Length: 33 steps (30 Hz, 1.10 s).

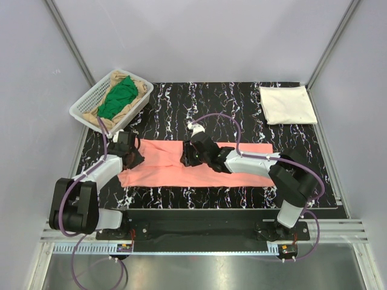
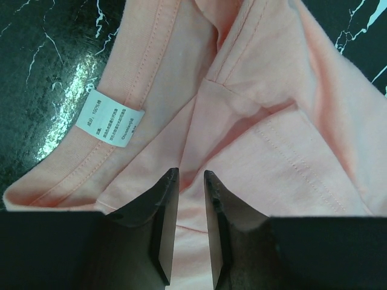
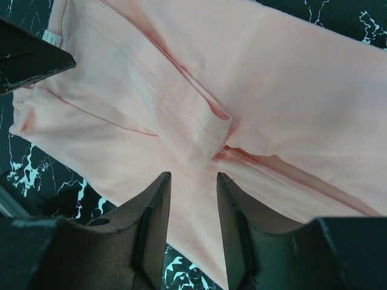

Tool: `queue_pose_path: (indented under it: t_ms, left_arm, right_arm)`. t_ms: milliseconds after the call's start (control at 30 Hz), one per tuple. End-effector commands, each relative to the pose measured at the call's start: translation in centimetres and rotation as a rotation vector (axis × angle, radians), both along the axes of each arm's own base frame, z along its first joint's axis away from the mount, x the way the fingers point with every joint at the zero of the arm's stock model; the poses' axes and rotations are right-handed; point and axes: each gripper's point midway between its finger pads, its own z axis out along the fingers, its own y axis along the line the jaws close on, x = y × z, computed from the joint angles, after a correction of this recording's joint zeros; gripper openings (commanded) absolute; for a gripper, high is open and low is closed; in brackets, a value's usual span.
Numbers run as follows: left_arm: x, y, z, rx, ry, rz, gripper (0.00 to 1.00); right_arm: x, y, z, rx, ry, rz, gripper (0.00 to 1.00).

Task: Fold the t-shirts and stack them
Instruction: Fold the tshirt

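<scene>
The salmon-pink t-shirt [image 1: 242, 163] lies as a long folded strip across the black marbled mat. My left gripper [image 1: 134, 158] is at its left, collar end. In the left wrist view the gripper [image 2: 191, 174] has its jaws a narrow gap apart over the cloth [image 2: 272, 133], near the white label [image 2: 110, 118]. My right gripper [image 1: 187, 158] is over the strip's middle. In the right wrist view it [image 3: 193, 176] is open, just short of a folded-in sleeve [image 3: 187, 130]. A cream-white t-shirt [image 1: 287, 104] lies folded at the back right. A green shirt [image 1: 118, 96] and a tan shirt [image 1: 142, 86] lie in the basket.
The white mesh basket [image 1: 84, 106] stands at the back left corner of the mat [image 1: 199, 103]. Grey walls close in the sides and back. The left gripper's dark finger [image 3: 30, 57] shows at the right wrist view's upper left.
</scene>
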Motion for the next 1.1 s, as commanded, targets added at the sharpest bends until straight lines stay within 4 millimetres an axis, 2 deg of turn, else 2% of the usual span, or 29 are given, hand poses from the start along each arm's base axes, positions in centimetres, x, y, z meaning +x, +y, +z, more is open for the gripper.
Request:
queue_pose_path:
  t_ms: [0, 167, 367, 467, 500, 567, 767, 1067]
  left_arm:
    - [0.1, 0.0, -0.1, -0.008, -0.013, 0.025, 0.28]
    - [-0.2, -0.5, -0.5, -0.004, -0.007, 0.016, 0.33]
    - [-0.5, -0.6, -1.2, 0.005, 0.016, 0.027, 0.33]
    - [-0.2, -0.5, -1.2, 0.015, 0.019, 0.022, 0.23]
    - [0.0, -0.5, -1.0, 0.017, 0.014, 0.021, 0.13]
    - [0.2, -0.5, -0.5, 0.019, 0.003, 0.016, 0.01]
    - [0.1, -0.2, 1.4, 0.066, -0.022, 0.025, 0.00]
    - [-1.4, -0.4, 2.3, 0.113, -0.010, 0.042, 0.00]
  right_arm:
    - [0.8, 0.9, 2.5, 0.068, -0.047, -0.003, 0.43]
    - [0.7, 0.9, 2.2, 0.068, -0.040, -0.004, 0.43]
    - [0.8, 0.7, 2.4, 0.066, -0.048, -0.012, 0.43]
    - [0.8, 0.6, 2.3, 0.063, -0.049, -0.016, 0.43]
    - [0.8, 0.6, 2.4, 0.063, -0.049, -0.016, 0.43]
    - [0.8, 0.5, 2.2, 0.060, -0.048, -0.017, 0.43]
    - [0.8, 0.5, 2.2, 0.064, -0.045, -0.018, 0.43]
    - [0.6, 0.4, 2.1, 0.069, -0.043, -0.020, 0.43]
